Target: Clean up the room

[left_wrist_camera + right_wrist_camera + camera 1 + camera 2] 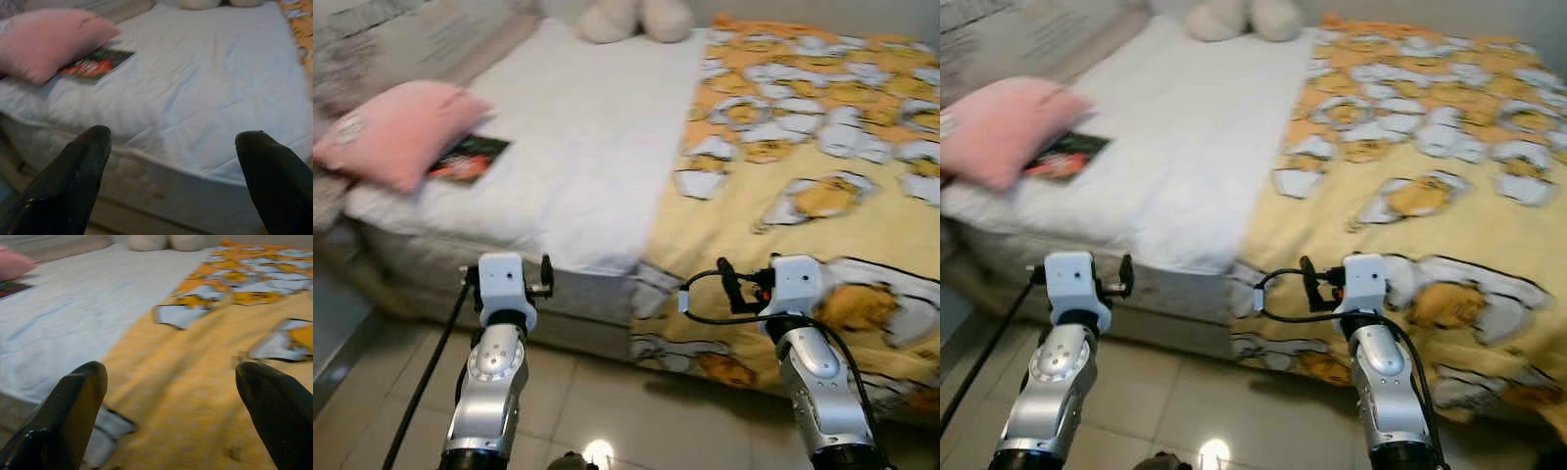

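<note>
There, before the robot, stood a bed (597,147) with a white sheet, its right part covered by a yellow patterned blanket (803,196). A pink pillow (396,132) lay at the bed's left edge, partly on top of a dark book (470,159). Two pale plush shapes (636,18) sat at the far end. The left gripper (171,161) hung before the mattress edge, fingers (73,181) wide apart and empty. The right gripper (171,396) hovered over the blanket, likewise spread and holding nothing. Tiled floor (607,401) lay below.
</note>
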Motion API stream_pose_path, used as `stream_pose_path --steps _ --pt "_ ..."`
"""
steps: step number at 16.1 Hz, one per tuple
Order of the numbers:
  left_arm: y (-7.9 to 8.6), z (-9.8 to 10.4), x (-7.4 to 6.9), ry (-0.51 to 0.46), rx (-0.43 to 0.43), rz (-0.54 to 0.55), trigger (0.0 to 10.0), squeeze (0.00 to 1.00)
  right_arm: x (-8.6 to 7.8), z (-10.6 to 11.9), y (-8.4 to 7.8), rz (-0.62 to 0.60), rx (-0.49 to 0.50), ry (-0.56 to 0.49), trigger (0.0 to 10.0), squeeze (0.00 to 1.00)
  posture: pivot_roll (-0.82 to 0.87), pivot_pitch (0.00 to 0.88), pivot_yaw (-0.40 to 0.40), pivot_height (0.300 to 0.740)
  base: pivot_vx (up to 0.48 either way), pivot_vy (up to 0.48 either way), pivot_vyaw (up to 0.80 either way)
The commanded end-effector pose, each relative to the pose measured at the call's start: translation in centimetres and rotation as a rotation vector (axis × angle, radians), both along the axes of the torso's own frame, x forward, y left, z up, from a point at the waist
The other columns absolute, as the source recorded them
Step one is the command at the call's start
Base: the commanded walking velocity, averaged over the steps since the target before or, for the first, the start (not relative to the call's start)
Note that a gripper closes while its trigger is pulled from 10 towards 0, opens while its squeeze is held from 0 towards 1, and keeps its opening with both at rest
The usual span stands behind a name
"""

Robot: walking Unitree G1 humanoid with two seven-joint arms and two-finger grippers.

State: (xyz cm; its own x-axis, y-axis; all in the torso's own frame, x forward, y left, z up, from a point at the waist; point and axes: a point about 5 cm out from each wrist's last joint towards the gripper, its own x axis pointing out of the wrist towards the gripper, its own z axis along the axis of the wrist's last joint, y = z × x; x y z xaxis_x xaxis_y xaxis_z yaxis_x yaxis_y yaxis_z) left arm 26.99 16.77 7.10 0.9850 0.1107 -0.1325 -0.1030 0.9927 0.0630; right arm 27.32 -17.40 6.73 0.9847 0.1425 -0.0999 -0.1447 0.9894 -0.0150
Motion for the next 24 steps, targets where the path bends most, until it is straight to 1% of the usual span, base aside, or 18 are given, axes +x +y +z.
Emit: stream_pose_path --steps 1,3,6,8,10,11,15,16,17,18,19,20,21,22,23,24 --pt "0.1 -0.9 0.0 0.052 -0.005 -0.008 10.0 0.00 0.0 -0.3 0.6 0.030 0.021 0.009 10.0 1.00 -0.14 0.000 0.055 0.740 0.000 0.000 0.58" --pt "0.1 -0.6 0.5 0.045 0.003 0.001 10.0 0.00 0.2 -0.5 0.6 0.029 0.032 0.023 10.0 1.00 -0.14 0.000 0.055 0.740 0.000 0.000 0.58" --pt "0.6 -0.2 0.6 0.029 0.017 0.021 10.0 0.00 0.1 -0.7 0.6 0.033 0.043 0.038 10.0 1.00 -0.15 0.000 0.056 0.740 0.000 0.000 0.57" --pt "0.8 -0.3 0.5 0.026 0.012 0.033 10.0 0.00 -0.2 -1.1 0.4 0.023 0.041 0.048 10.0 1.00 -0.15 0.000 0.062 0.740 0.000 -0.397 0.57" --pt "0.5 0.1 0.7 0.013 0.042 0.022 10.0 0.00 -0.3 -1.4 0.3 0.014 0.048 0.061 10.0 1.00 -0.15 0.000 0.068 0.740 0.000 -0.480 0.58" --pt "0.3 0.4 0.8 0.007 0.085 0.001 10.0 0.00 -0.4 -1.6 0.3 0.014 0.047 0.065 10.0 1.00 -0.15 0.000 0.071 0.740 0.000 -0.480 0.58" --pt "0.0 0.5 0.8 0.029 0.116 -0.023 10.0 0.00 -0.7 -2.0 0.6 0.024 0.054 0.082 10.0 1.00 -0.14 0.000 0.079 0.740 0.000 -0.480 0.57" --pt "0.1 0.2 0.6 0.046 0.110 -0.027 10.0 0.00 -0.9 -2.2 0.6 0.027 0.056 0.086 10.0 1.00 -0.14 0.000 0.082 0.740 0.000 -0.480 0.58" --pt "0.2 -0.5 -0.5 0.088 0.096 -0.076 10.0 0.00 -1.2 -2.3 0.6 0.035 0.060 0.092 10.0 1.00 -0.14 0.000 0.077 0.740 0.000 -0.480 0.58" --pt "0.4 -1.7 -2.2 0.162 0.077 -0.164 10.0 0.00 -2.0 -2.4 0.4 0.051 0.054 0.097 10.0 1.00 -0.13 0.000 0.079 0.740 0.000 -0.480 0.57" --pt "0.4 -3.1 -4.0 0.238 0.035 -0.228 10.0 0.00 -3.0 -3.0 0.0 0.065 0.038 0.122 10.0 1.00 -0.13 0.000 0.080 0.740 0.000 -0.480 0.58" --pt "-0.2 -3.3 -4.1 0.250 0.024 -0.249 10.0 0.00 -3.4 -3.5 -0.5 0.054 0.030 0.144 10.0 1.00 -0.12 0.000 0.073 0.740 0.000 -0.480 0.58" --pt "-0.7 -2.8 -3.5 0.216 0.041 -0.239 10.0 0.00 -3.3 -3.6 -0.6 0.051 0.028 0.147 10.0 1.00 -0.12 0.000 0.071 0.740 0.000 -0.480 0.58" --pt "-0.7 -2.4 -3.1 0.190 0.033 -0.220 10.0 0.00 -3.2 -3.6 -0.5 0.055 0.027 0.147 10.0 1.00 -0.12 0.000 0.071 0.740 0.000 0.000 0.58" --pt "-0.7 -1.8 -2.5 0.148 0.026 -0.183 10.0 0.00 -2.9 -3.6 -0.4 0.063 0.028 0.145 10.0 1.00 -0.12 0.000 0.064 0.740 0.000 0.000 0.58" --pt "-0.5 -1.1 -2.1 0.111 0.044 -0.156 10.0 0.00 -2.6 -3.4 -0.2 0.075 0.031 0.141 10.0 1.00 -0.12 0.000 0.061 0.740 0.000 0.000 0.57"
